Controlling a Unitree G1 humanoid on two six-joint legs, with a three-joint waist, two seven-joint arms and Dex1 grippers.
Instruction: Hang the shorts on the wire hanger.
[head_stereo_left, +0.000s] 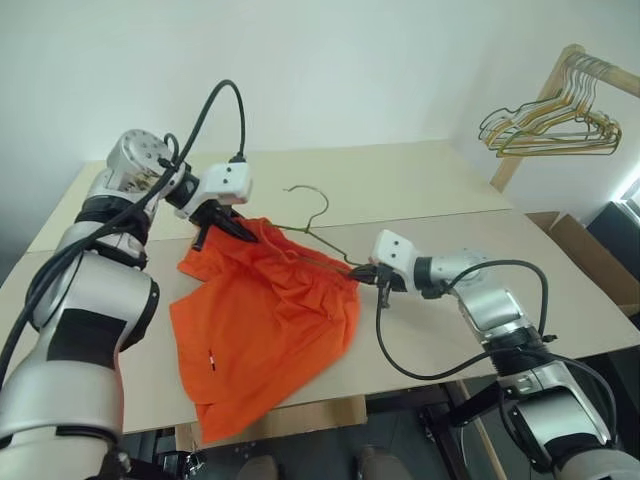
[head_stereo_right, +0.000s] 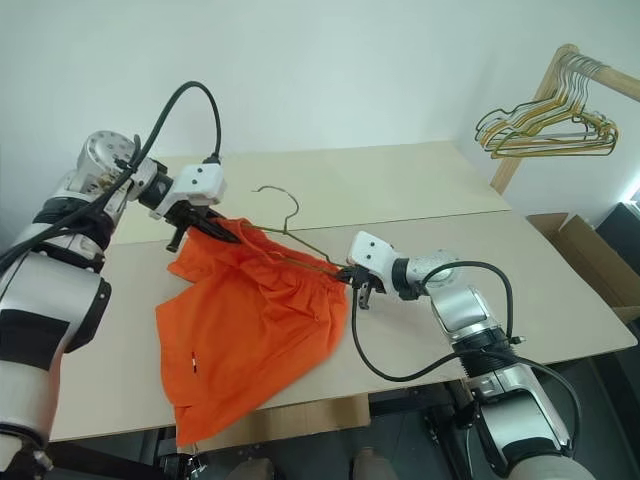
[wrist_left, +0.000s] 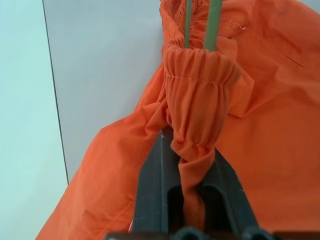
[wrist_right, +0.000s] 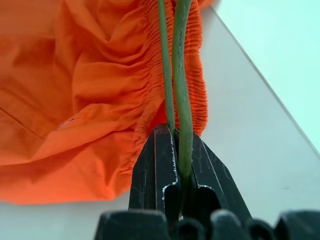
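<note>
Two pincers work over the table (head_stereo_left: 420, 200). The left pincer (wrist_left: 192, 165) is closed on a bunched fold of the shorts' (head_stereo_left: 265, 320) waistband, holding that end just above the table. The right pincer (wrist_right: 175, 150) is clamped on one end of the hanger (head_stereo_left: 318, 232), whose green wire runs into the gathered waistband; its hook sticks up behind the fabric. The rest of the shorts lie spread on the table, one leg drooping over the near edge.
</note>
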